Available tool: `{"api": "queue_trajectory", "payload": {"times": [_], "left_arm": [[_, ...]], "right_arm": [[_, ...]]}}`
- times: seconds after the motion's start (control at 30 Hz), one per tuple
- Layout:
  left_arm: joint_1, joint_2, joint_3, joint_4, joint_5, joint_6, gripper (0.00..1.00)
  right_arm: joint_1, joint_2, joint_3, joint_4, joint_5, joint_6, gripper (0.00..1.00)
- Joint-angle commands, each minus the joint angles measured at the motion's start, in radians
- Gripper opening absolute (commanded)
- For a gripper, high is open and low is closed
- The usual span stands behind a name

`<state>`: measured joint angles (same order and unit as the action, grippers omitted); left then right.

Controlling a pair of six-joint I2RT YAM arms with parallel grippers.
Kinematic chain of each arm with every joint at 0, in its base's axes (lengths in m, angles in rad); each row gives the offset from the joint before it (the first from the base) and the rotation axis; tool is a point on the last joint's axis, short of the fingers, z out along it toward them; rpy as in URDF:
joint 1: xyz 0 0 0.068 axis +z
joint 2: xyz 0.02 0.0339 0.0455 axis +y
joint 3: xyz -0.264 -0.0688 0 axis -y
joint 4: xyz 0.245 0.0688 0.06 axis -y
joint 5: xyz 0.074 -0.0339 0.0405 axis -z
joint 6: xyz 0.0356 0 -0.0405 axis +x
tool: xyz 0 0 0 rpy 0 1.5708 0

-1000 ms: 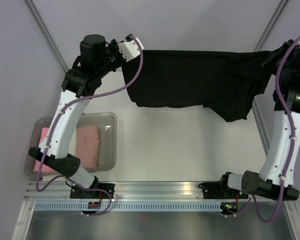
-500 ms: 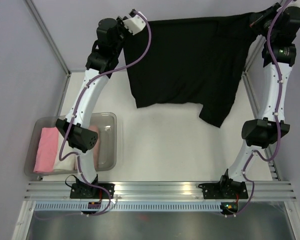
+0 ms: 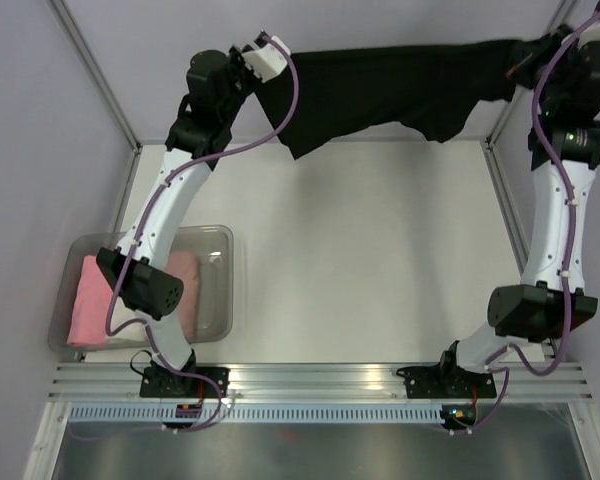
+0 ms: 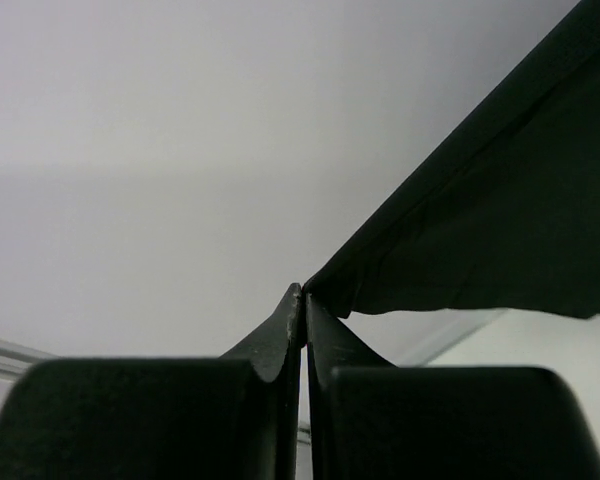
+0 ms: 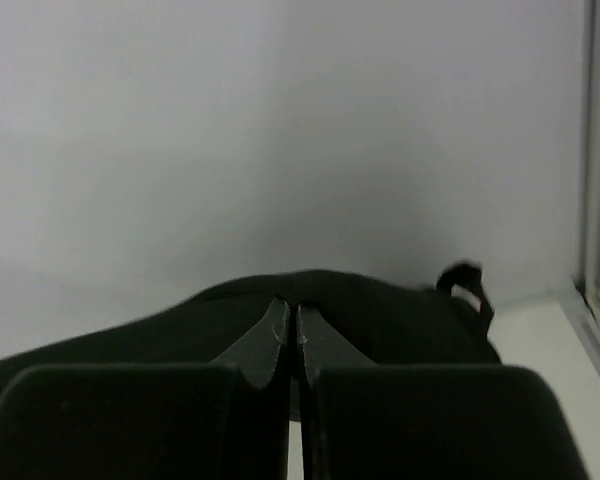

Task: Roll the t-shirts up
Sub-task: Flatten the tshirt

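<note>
A black t-shirt hangs stretched in the air at the far end of the table, held by its two upper corners. My left gripper is shut on the left corner; in the left wrist view the cloth runs up and right from the pinched fingertips of the gripper. My right gripper is shut on the right corner; its wrist view shows the dark cloth bunched just past the closed tips of the gripper. A pink rolled t-shirt and a peach one lie in the bin.
A clear plastic bin sits at the near left of the white table. Grey walls with metal frame posts close in the left, right and back. An aluminium rail carries both arm bases at the near edge.
Both arms have reached farther back and higher with the black t-shirt. Its hanging body has swung away, so it now looks like a narrow band along the far edge.
</note>
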<state>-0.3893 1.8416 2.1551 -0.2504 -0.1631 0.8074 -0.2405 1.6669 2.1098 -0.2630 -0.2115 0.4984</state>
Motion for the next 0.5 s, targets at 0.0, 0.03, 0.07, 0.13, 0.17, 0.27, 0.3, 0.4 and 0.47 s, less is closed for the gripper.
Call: {"api": "queue_trajectory", "payload": {"times": [0.0,0.03,0.07,0.13,0.17,0.27,0.3,0.4,0.47], "left_arm": [[0.009,-0.120,-0.148,-0.052,0.040,-0.030,0.02],[0.007,-0.175,-0.270,-0.059,0.060,-0.027,0.02],[0.007,-0.200,-0.337,-0.059,0.104,-0.017,0.02],[0.006,-0.249,-0.523,-0.066,0.143,-0.007,0.02],[0.004,-0.290,-0.582,-0.073,0.189,0.005,0.02],[-0.005,-0.344,-0.802,-0.127,0.273,0.044,0.02],[-0.008,-0.372,-0.855,-0.136,0.287,0.052,0.02],[-0.014,-0.403,-1.049,-0.142,0.319,0.067,0.02],[-0.019,-0.407,-1.147,-0.141,0.333,0.070,0.02]], "right_arm": [[-0.014,-0.150,-0.299,-0.081,0.060,-0.119,0.00],[-0.008,-0.194,-0.385,-0.081,0.081,-0.126,0.00],[-0.006,-0.232,-0.559,-0.084,0.093,-0.120,0.00],[-0.005,-0.353,-0.721,-0.102,0.128,-0.100,0.00],[-0.005,-0.393,-0.870,-0.110,0.138,-0.089,0.00],[-0.003,-0.528,-1.099,-0.166,0.179,-0.072,0.00],[-0.002,-0.567,-1.146,-0.183,0.184,-0.064,0.00],[0.000,-0.593,-1.301,-0.231,0.170,-0.005,0.00],[0.003,-0.595,-1.402,-0.222,0.156,0.034,0.00]]}}
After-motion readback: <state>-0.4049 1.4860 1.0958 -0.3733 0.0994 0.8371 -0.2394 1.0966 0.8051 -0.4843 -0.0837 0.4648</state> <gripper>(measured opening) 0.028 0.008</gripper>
